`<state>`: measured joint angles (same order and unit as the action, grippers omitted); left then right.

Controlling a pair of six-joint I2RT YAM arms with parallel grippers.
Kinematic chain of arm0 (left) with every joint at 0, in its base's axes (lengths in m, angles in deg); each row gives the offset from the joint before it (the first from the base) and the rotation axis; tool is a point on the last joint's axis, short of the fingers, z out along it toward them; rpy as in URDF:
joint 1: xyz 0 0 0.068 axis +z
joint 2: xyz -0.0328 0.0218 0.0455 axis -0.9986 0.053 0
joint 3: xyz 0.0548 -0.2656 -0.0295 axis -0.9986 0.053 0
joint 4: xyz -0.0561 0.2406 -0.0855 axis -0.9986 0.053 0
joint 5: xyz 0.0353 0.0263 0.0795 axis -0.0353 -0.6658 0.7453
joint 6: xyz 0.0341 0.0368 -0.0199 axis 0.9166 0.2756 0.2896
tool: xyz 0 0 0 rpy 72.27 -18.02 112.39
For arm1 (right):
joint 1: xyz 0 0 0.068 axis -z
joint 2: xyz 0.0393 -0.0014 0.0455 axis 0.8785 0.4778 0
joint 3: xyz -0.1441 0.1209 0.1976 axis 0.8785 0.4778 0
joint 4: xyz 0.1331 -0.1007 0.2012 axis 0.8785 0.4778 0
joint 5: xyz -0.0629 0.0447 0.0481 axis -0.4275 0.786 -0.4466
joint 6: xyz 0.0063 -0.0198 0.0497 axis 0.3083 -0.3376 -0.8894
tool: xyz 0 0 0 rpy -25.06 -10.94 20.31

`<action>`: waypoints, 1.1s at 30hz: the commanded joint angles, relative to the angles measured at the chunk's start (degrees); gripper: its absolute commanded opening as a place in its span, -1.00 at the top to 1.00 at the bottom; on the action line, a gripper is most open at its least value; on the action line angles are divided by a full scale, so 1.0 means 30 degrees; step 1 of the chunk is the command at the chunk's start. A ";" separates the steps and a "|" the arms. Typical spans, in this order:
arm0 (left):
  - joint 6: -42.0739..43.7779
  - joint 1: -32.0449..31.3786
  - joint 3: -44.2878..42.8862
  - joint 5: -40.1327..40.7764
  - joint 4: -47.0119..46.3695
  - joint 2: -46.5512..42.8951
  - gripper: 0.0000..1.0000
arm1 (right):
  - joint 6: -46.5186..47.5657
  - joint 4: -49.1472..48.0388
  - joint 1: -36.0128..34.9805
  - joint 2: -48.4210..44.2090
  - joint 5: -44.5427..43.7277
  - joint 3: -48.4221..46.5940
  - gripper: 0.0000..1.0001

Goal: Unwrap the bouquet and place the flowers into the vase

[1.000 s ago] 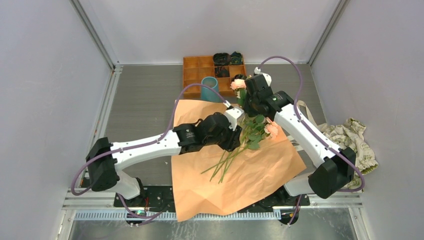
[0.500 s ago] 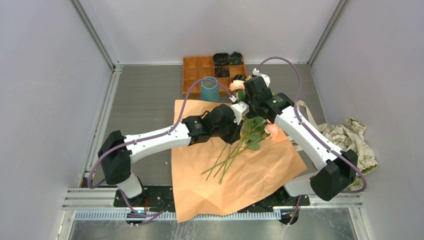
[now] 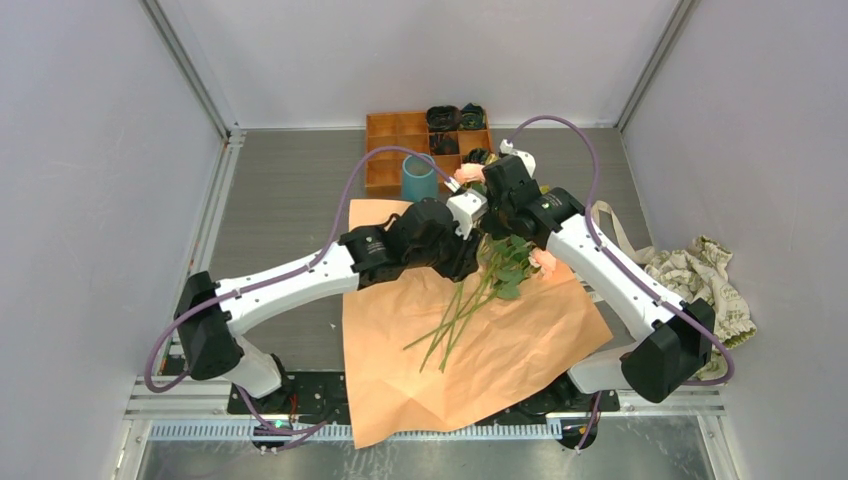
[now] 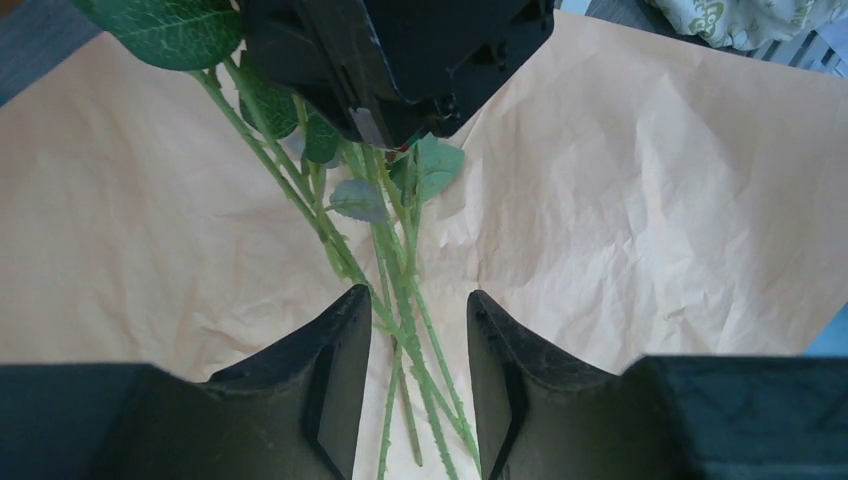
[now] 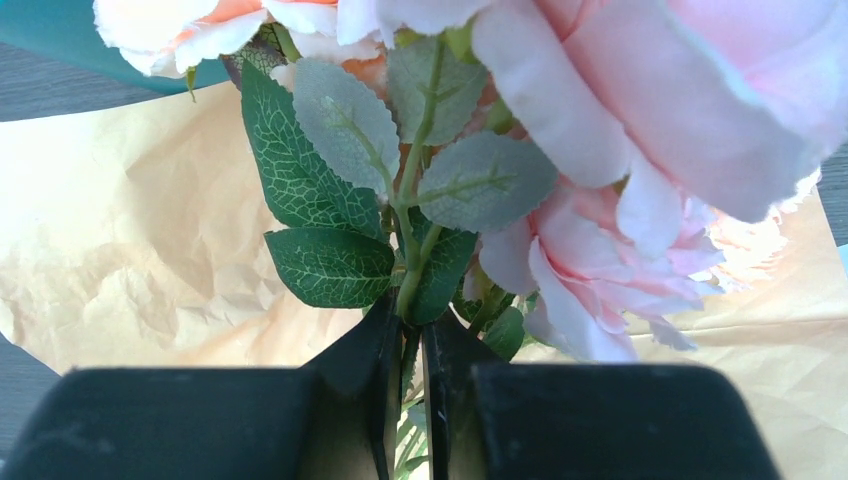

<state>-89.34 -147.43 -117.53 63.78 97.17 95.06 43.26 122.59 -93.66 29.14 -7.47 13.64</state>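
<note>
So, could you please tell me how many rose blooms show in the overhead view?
2. One bloom sits just right of the vase; the other bloom hangs over the right side of the orange paper. More may be hidden.

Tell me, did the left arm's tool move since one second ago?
Yes. In the top view the left tool has gone a little toward the back of the table, closer to the orange tray, which has stayed where it was.

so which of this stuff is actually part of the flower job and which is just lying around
Part of the job: flowers, blue vase, orange wrapping paper.
Just lying about: wooden tray, dark lumps in it, crumpled patterned cloth.
</note>
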 commanded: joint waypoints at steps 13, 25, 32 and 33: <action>0.0151 0.0093 -0.0026 -0.0990 -0.0797 0.0753 0.25 | 0.0010 -0.0214 -0.0270 -0.0820 -0.0003 -0.0350 0.99; -0.0302 0.0111 -0.0557 -0.1461 -0.1146 0.2078 0.57 | -0.0010 -0.0209 -0.0394 -0.1041 0.0080 -0.0344 0.98; -0.0308 0.0110 -0.1079 -0.1346 -0.1047 0.2663 0.86 | -0.0160 -0.0275 -0.0482 -0.1313 0.0244 -0.0012 0.99; -0.0336 0.0098 -0.1166 -0.1335 -0.0994 0.2722 0.93 | -0.0160 -0.0282 -0.0481 -0.1338 0.0220 0.0005 0.99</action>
<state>-90.58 -147.01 -117.90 60.55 96.86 101.53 43.21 123.82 -93.69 28.27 -8.68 14.19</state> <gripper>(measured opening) 0.099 0.163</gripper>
